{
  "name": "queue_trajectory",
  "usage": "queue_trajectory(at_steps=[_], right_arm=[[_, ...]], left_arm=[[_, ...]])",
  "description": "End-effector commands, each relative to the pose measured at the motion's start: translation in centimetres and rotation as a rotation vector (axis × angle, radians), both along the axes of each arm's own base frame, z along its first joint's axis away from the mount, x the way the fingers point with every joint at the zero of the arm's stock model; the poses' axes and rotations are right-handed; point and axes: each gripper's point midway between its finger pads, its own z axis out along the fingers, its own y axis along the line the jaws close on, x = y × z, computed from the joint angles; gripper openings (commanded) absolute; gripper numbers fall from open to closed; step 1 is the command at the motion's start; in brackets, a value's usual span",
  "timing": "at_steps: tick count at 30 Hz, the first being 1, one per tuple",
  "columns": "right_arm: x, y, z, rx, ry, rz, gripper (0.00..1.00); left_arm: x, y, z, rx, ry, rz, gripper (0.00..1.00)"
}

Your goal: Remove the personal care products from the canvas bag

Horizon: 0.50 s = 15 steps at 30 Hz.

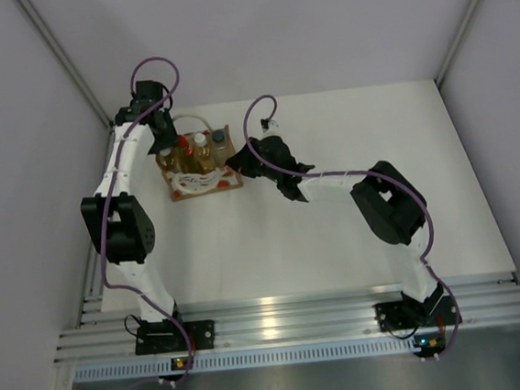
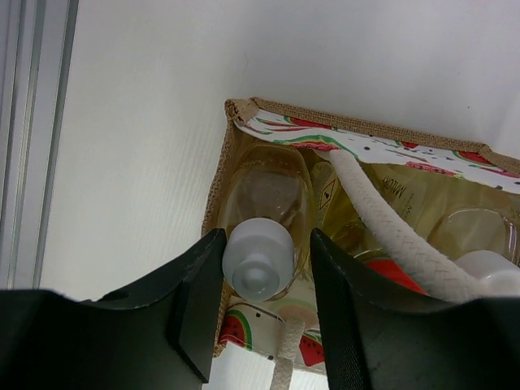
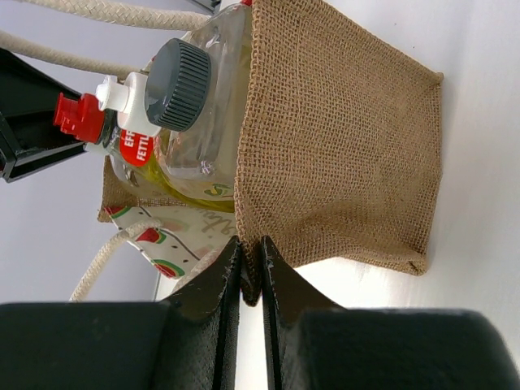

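The canvas bag [image 1: 201, 175] stands at the back left of the table with bottles upright in it. My left gripper [image 1: 166, 151] is above its left end. In the left wrist view the gripper [image 2: 264, 272] is open, with its jaws on either side of the white cap of an amber bottle [image 2: 258, 258] in the bag [image 2: 357, 128]. My right gripper [image 1: 239, 165] is shut on the bag's right front corner [image 3: 250, 260]. The right wrist view shows the clear bottle with a dark cap [image 3: 177, 85] and the red-capped yellow-green bottle [image 3: 77, 115].
White rope handles [image 2: 390, 236] lie across the bag's mouth beside the amber bottle. A second white cap [image 2: 491, 268] shows further right. The left wall and an aluminium rail [image 2: 24, 138] run close to the bag. White table [image 1: 346, 131] extends to the right.
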Motion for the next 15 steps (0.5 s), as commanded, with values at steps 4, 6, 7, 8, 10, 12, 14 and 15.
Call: queue_trajectory(at_steps=[4,6,7,8,10,12,14,15], right_arm=[[-1.34,-1.77,-6.71,-0.148,0.125,0.011,0.0],[-1.36,-1.79,-6.68,-0.147,0.126,0.01,0.0],[-1.3,-1.85,-6.68,-0.147,0.126,0.009,0.0],[-1.31,-1.86,-6.71,-0.147,0.126,0.009,0.0],[-1.34,-1.75,-6.6,-0.142,0.127,0.009,0.0],[-1.36,-1.74,-6.69,-0.143,0.127,0.011,0.0],[-1.37,-1.78,-6.68,-0.146,0.127,0.01,0.0],[-1.36,-1.78,-6.59,-0.145,0.126,0.01,0.0]], left_arm=[[-1.68,-0.6,-0.33,-0.004,0.058,-0.017,0.49],[-1.64,-0.07,-0.08,0.021,0.052,0.0,0.49],[-1.6,0.02,-0.14,0.026,0.053,0.0,0.47],[-1.58,-0.09,-0.26,0.022,0.057,-0.003,0.45],[-1.72,-0.35,-0.45,0.006,0.062,-0.005,0.41],[-1.81,-0.38,-0.56,0.001,0.066,-0.007,0.4],[-1.97,-0.26,-0.73,0.011,0.073,-0.006,0.4],[-2.04,-0.28,-0.77,0.011,0.075,-0.008,0.38]])
